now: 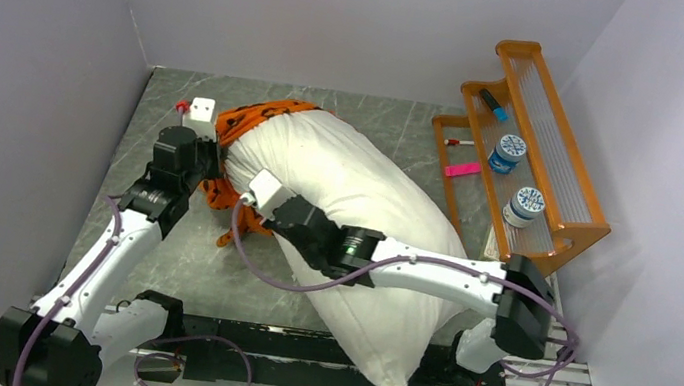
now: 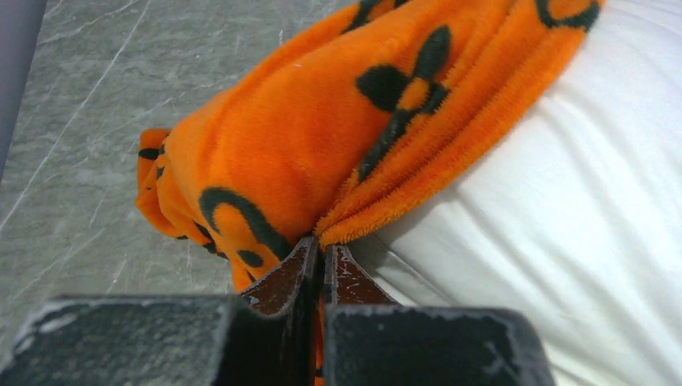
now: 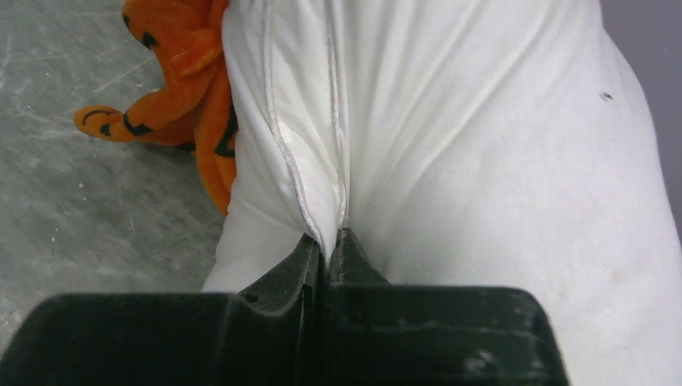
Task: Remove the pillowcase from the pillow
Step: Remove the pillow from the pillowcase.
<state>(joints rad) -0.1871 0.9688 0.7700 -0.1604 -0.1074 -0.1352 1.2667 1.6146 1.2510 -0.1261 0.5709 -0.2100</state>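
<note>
The large white pillow [image 1: 363, 226] lies diagonally across the table, its near end over the front edge. The orange pillowcase [image 1: 252, 125] with dark motifs is bunched around the pillow's far left end. My left gripper [image 1: 208, 166] is shut on the pillowcase [image 2: 322, 145], pinching its plush hem beside the pillow [image 2: 563, 201]; the left gripper [image 2: 323, 253] shows orange fabric between its jaws. My right gripper [image 1: 251, 199] is shut on the pillow [image 3: 482, 161], pinching a fold of white fabric at the piped seam; the right gripper [image 3: 328, 241] points at the pillowcase [image 3: 193, 88] further on.
An orange wire rack [image 1: 526, 148] stands at the back right, holding two small white jars [image 1: 507, 154], a marker and a pink item. A small white block [image 1: 201, 110] sits on my left gripper. Grey walls enclose the marbled table [image 1: 167, 259].
</note>
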